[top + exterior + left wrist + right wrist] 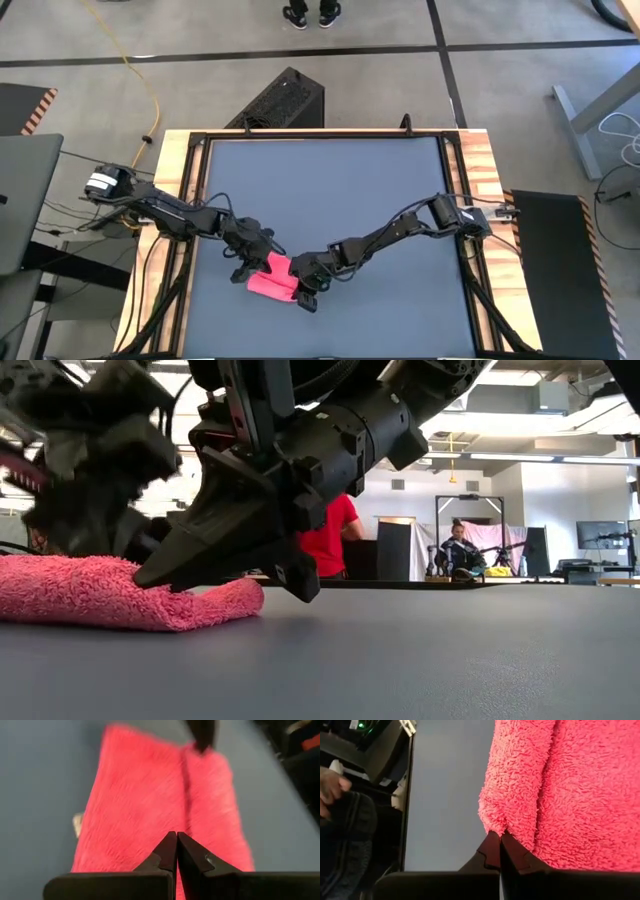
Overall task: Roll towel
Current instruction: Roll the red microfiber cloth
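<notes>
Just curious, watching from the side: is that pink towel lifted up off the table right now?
No. In the low view the towel lies flat on the dark table, with the right pincer pressing at its top.

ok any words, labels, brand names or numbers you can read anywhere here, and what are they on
No text can be read in any view.
White tag at the edge of the towel: blurred, any print on it is unreadable.
Screens and equipment in the room behind the table: too far and small to read.
</notes>
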Controlling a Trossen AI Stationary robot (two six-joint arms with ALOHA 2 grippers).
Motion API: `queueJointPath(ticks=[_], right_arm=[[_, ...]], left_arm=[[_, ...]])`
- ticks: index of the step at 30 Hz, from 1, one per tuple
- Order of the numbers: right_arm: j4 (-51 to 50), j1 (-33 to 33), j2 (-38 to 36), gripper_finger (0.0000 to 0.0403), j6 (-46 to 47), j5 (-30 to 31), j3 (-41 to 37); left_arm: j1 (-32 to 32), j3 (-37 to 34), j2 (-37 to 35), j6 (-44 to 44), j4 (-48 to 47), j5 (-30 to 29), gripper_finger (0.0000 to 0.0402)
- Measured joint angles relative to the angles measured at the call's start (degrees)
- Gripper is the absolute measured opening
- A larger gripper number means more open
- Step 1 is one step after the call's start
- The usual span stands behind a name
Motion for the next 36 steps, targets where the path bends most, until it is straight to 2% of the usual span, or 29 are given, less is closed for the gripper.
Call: queueJointPath(ticks=[7,19,27,33,36], right_arm=[[0.0,0.6,0.0,0.0011,3.0,2.7,0.0],[-1.2,3.3,-0.1,0.0011,15.5,6.9,0.0],[2.1,4.3,-0.2,0.0011,22.1,7.5,-2.2],[3.1,4.3,-0.2,0.0011,21.9,7.5,-2.5],[3.4,4.0,-0.2,0.0011,21.7,7.4,-2.5]], left_arm=[[0.4,0.0,9.2,-2.0,2.9,-1.6,0.0000],[0.4,0.1,9.6,-3.8,1.9,-2.7,0.0000],[0.4,-0.1,6.0,-4.8,2.2,-4.9,0.0000],[0.5,-0.1,-3.2,-0.9,3.1,0.3,0.0000],[0.4,-0.2,-5.3,-0.2,1.3,1.8,0.0000]])
